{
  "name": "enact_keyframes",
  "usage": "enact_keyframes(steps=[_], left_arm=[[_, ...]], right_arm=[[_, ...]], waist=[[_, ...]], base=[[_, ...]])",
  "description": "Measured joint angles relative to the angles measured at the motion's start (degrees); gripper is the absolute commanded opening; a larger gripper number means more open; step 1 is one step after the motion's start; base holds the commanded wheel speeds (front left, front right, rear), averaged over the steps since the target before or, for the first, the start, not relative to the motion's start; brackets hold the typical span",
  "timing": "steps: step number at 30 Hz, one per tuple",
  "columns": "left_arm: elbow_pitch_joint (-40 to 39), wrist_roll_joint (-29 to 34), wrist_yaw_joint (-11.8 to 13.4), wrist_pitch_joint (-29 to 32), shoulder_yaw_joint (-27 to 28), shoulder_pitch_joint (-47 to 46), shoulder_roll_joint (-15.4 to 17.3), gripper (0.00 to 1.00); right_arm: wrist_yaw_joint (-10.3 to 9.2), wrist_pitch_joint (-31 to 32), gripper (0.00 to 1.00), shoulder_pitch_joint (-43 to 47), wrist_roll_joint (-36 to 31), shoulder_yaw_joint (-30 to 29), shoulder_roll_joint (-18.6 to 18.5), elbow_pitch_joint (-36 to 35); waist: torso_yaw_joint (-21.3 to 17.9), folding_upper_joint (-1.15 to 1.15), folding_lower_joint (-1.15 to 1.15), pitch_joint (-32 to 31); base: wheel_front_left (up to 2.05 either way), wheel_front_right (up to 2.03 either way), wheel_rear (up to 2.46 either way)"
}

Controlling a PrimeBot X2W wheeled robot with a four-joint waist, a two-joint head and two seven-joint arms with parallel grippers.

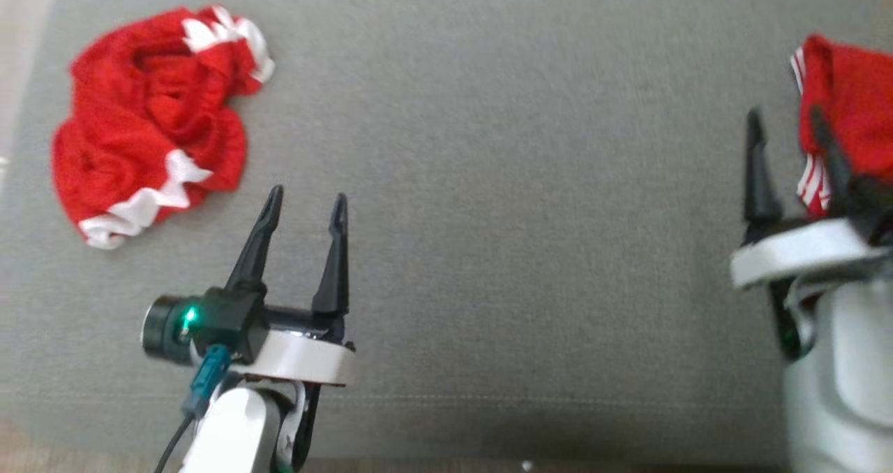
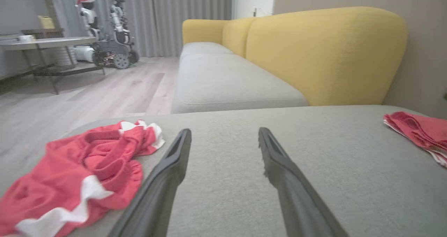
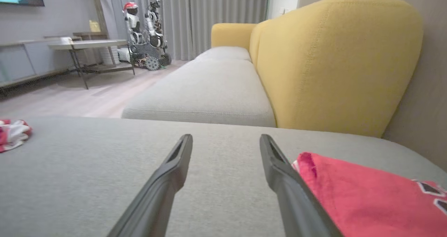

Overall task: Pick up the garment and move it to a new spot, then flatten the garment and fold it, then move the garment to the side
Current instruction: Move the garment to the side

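Folded garment (image 1: 851, 96) just beside right hand (image 1: 783, 114)

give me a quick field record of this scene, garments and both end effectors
surface: grey cushion, yellow sofa back behind it
crumpled garment: red with white trim, robot's left side of cushion
folded garment: red, lying flat, robot's right side of cushion
left end effector: open, holding nothing, apart from crumpled garment
right end effector: open, nothing between its fingers, folded garment just beside it
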Motion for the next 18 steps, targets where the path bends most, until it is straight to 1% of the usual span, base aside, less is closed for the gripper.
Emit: enact_keyframes(steps=[3,4,7,9,10,12,16,18], left_arm=[[0.62,-0.01,0.23,0.00,0.82,1.47,-0.21,1.00],[0.62,-0.01,0.23,0.00,0.82,1.47,-0.21,1.00],[0.99,0.00,-0.18,0.00,1.01,3.32,-0.47,1.00],[0.85,0.00,-0.22,0.01,1.69,4.75,-0.55,1.00],[0.64,0.00,-0.68,0.01,2.15,5.41,-0.58,1.00],[0.23,0.27,-0.69,0.01,2.76,6.71,-0.57,1.00],[-1.85,0.67,-1.66,0.00,3.44,9.51,-0.64,1.00],[-2.22,2.07,-1.72,0.00,3.66,10.72,-0.63,1.00]], right_arm=[[0.00,-3.60,1.00,2.77,1.85,0.65,1.87,2.99],[0.00,-3.60,1.00,2.77,1.85,0.65,1.87,2.99],[0.00,-4.50,1.00,5.96,2.29,0.49,3.46,2.38],[0.00,-4.54,1.00,8.84,2.53,0.53,4.33,-2.68],[0.00,-4.55,1.00,10.29,2.53,0.26,4.71,-5.26],[0.00,-4.56,1.00,13.56,2.57,-0.99,5.33,-9.58],[0.00,-4.56,1.00,21.80,2.74,-4.08,6.06,-15.88],[0.00,-4.56,1.00,24.73,4.31,-4.59,6.23,-18.14]], waist=[[1.39,0.00,0.00,-2.97],[1.39,0.00,0.00,-2.97],[2.61,0.00,0.00,-5.86],[3.28,0.00,0.00,-7.58],[3.56,0.00,0.00,-8.40],[4.03,0.00,0.00,-9.95],[4.58,0.00,0.00,-12.44],[4.57,0.00,0.00,-13.15]], base=[[0.00,0.00,0.00],[0.00,0.00,0.00],[0.00,0.00,0.00],[0.00,0.00,0.00],[0.00,0.00,0.00],[0.00,0.00,0.00],[0.00,0.00,0.00],[0.00,0.00,0.00]])
